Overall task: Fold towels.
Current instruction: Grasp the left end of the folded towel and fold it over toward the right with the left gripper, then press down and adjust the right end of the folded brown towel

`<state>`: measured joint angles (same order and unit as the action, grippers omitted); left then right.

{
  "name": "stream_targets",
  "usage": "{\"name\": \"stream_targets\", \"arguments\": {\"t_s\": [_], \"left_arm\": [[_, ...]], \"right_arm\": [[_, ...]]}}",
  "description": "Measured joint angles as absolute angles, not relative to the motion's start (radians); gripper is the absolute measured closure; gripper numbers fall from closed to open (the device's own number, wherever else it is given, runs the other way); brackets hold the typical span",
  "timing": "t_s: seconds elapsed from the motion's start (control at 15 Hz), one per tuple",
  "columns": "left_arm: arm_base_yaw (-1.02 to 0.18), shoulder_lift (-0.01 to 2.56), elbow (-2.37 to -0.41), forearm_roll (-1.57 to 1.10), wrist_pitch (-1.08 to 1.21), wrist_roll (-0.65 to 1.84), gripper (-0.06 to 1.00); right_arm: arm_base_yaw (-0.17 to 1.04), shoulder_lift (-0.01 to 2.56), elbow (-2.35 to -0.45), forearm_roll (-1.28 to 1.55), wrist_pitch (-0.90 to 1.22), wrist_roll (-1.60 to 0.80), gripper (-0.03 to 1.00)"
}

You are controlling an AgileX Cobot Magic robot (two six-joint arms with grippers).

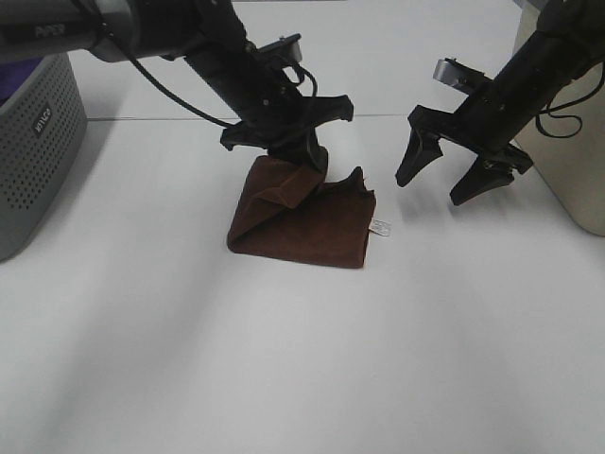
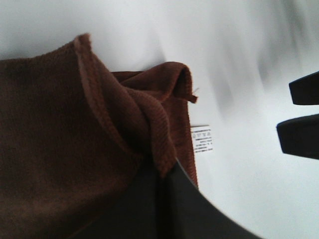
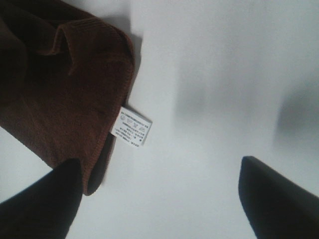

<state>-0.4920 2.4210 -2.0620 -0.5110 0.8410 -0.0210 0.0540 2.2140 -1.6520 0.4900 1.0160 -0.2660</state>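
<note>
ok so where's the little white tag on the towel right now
In the high view the white tag sticks out from the right edge of the towel, flat on the table, just below and left of the open right gripper.

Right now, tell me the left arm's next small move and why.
Probably open the left gripper and let the cloth drop. Its fingers pinch a raised, bunched hem while the rest of the towel lies flat, so the fold looks unfinished. The right gripper hangs open, apart from the cloth.

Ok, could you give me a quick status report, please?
Left gripper shut on towel, pinching a raised fold. Right gripper open, empty, beside it. Basket well clear.
</note>
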Motion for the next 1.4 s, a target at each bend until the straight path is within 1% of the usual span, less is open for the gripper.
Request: {"name": "stream_targets", "arguments": {"t_s": [0.13, 0.2, 0.33, 0.4, 0.47, 0.53, 0.6, 0.73, 0.93, 1.27, 1.4], "left_arm": [[-0.521, 2.457, -2.095, -0.512, 0.836, -0.035, 0.93], [-0.530, 2.468, -2.098, -0.512, 0.833, -0.047, 0.90], [-0.537, 2.480, -2.099, -0.515, 0.832, -0.057, 0.80], [-0.537, 2.486, -2.099, -0.555, 0.836, -0.059, 0.55], [-0.537, 2.487, -2.099, -0.589, 0.836, -0.059, 0.39], [-0.537, 2.487, -2.100, -0.635, 0.835, -0.043, 0.28], [-0.537, 2.487, -2.100, -0.690, 0.834, -0.015, 0.22], [-0.536, 2.474, -2.100, -0.758, 0.835, 0.075, 0.18], [-0.498, 2.415, -2.112, -0.756, 0.848, 0.197, 0.17], [-0.312, 2.336, -2.116, -0.653, 0.927, 0.221, 0.17], [-0.261, 2.336, -2.116, -0.584, 0.973, 0.191, 0.17]], "right_arm": [[0.054, 2.214, -1.652, 0.490, 1.017, -0.266, 0.16], [0.054, 2.214, -1.652, 0.490, 1.017, -0.266, 0.16], [0.054, 2.214, -1.652, 0.490, 1.017, -0.266, 0.16], [0.054, 2.214, -1.652, 0.491, 1.017, -0.266, 0.16], [0.054, 2.214, -1.652, 0.493, 1.017, -0.266, 0.16], [0.054, 2.214, -1.652, 0.495, 1.017, -0.266, 0.16], [0.054, 2.214, -1.652, 0.501, 1.017, -0.266, 0.16], [0.054, 2.214, -1.652, 0.515, 1.016, -0.266, 0.16], [0.054, 2.214, -1.652, 0.575, 1.034, -0.286, 0.16], [0.055, 2.196, -1.652, 0.858, 1.100, -0.435, 0.17], [0.084, 2.175, -1.652, 0.977, 1.107, -0.487, 0.18]]}}
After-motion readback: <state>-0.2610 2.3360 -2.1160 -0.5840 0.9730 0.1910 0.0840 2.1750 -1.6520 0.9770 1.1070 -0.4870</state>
